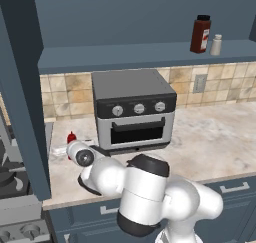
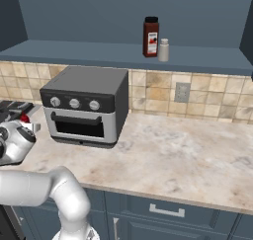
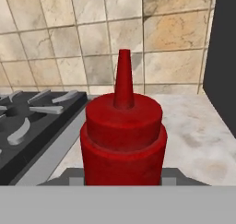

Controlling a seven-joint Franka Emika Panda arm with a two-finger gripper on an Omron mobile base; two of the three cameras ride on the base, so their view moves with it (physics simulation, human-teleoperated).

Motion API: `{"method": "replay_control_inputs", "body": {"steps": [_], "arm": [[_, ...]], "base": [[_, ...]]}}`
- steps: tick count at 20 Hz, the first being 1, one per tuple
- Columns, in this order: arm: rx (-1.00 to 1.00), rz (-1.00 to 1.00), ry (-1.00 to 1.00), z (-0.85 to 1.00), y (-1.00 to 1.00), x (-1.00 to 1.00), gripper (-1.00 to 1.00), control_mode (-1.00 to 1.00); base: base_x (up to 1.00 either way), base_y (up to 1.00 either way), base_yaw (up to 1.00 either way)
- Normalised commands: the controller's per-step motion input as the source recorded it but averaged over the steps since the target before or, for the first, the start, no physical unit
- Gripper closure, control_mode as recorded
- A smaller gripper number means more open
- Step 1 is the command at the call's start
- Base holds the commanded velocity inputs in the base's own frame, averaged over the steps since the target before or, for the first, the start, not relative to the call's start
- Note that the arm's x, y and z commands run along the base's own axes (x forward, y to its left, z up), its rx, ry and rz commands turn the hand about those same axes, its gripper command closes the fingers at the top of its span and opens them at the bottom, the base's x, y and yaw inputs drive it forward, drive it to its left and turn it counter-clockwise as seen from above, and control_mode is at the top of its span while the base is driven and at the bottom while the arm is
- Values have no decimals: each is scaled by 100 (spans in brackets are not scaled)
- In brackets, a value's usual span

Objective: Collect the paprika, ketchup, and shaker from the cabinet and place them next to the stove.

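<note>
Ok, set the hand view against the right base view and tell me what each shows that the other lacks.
Hand view alone: the ketchup up close, upright, its pointed nozzle up against the backdrop of the tiled wall, with the stove grates beside it on the counter.

Right base view alone: the paprika and the shaker standing side by side on the cabinet shelf, and the toaster oven below.

Shared: the marbled counter and the tan tiled backsplash.

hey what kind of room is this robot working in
A simulated home kitchen, most likely: a silver boxy three-knob toaster oven sits on a pale marbled stone counter with a tan tiled backsplash, and a grey range with dark burner grates stands beside it.
</note>
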Motion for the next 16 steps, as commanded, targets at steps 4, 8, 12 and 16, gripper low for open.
{"method": "replay_control_inputs", "body": {"steps": [4,8,12,16], "arm": [[0,0,0,-11,9,0,100,-100],[0,0,0,-11,11,0,100,-100],[0,0,0,-14,9,0,100,-100],[0,0,0,-17,3,0,100,-100]], "base": [[0,0,0],[0,0,0],[0,0,0],[0,0,0]]}}
